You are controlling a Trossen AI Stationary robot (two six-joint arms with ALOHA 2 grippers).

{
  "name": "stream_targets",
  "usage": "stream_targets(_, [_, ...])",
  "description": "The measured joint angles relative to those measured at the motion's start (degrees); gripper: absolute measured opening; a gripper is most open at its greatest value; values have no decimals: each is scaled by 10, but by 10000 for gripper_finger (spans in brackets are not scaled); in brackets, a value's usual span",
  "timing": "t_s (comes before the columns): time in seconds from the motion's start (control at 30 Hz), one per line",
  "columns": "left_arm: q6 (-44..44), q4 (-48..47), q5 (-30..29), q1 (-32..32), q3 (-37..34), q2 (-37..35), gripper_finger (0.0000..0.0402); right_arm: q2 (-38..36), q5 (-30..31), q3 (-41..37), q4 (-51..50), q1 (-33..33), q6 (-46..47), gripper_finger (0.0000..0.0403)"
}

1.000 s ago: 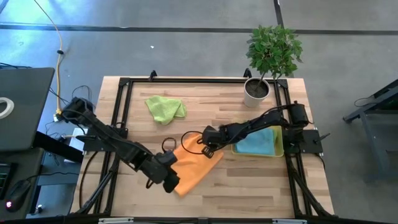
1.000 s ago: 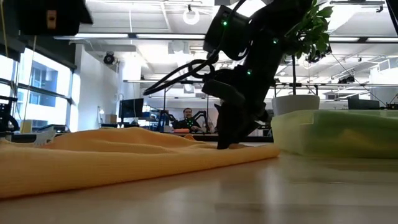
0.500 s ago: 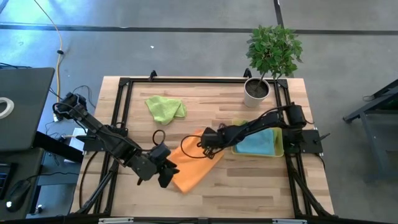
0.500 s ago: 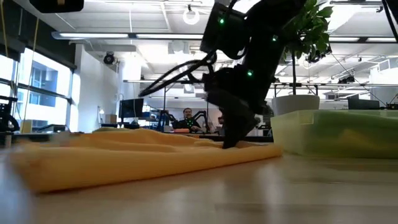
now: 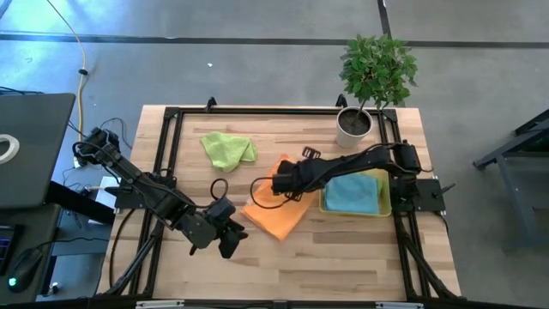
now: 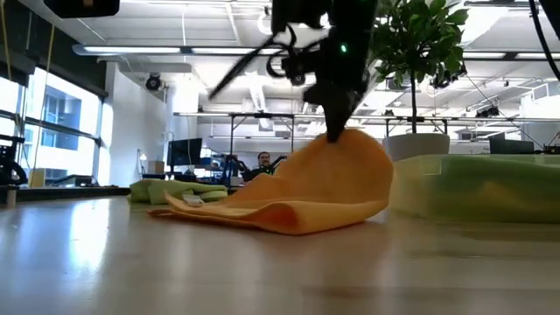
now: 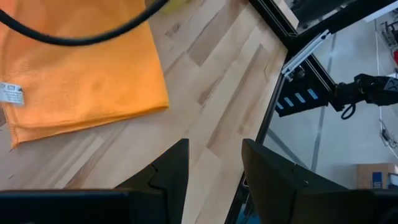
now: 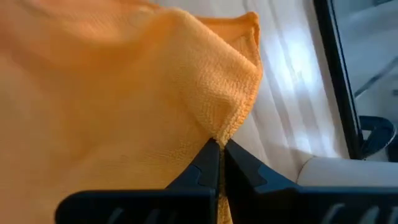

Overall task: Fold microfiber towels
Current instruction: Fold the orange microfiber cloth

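One orange towel [image 5: 279, 216] mid-worktop [image 5: 343, 257], its edge lifted, pinched in right gripper [image 5: 281, 182] fingers. Left gripper [image 5: 232, 242] released, beside the towel's near-left corner, not touching.

- plant [image 5: 377, 64] in a white pot [image 5: 352, 127], sitting at the table's far right corner
- wood table [image 5: 343, 257] with a black frame [image 5: 168, 163] running round it
- yellow cable [image 5: 79, 60] trailing over the grey floor off to the left
- tape roll [image 5: 7, 148] on a dark surface at the left edge
- person [image 6: 263, 164] way back in the room, low view
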Motion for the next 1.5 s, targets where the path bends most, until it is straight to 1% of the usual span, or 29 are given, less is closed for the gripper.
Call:
stream_targets(0.07, [-3,0,0,0,0,0,138,-1,-22,24,-13,4,23,0])
stream_targets(0.2, [-2,0,3,0,0,-1,138,-1,-87,58,-8,26,83,0])
stream_targets(0.33, [21,1,23,0,0,-6,138,-2,-114,69,23,59,151,0])
stream_targets(0.57, [83,1,43,0,0,-29,138,9,-121,67,115,113,247,0])
stream_targets(0.77, [133,0,55,-1,0,-66,138,41,-121,67,176,136,310,0])
stream_targets(1.0, [183,-2,55,-1,0,-99,138,85,-118,66,247,140,356,0])
stream_targets(1.13, [197,-6,55,-2,0,-103,138,106,-113,66,288,140,359,0])
stream_targets(1.3, [206,-6,55,-8,0,-105,138,132,-116,66,285,139,358,1])
stream_targets(1.4, [206,-6,55,-14,0,-105,138,139,-118,66,287,139,348,11])
stream_targets(1.5, [206,-7,56,-20,0,-105,138,140,-133,66,288,139,327,40])
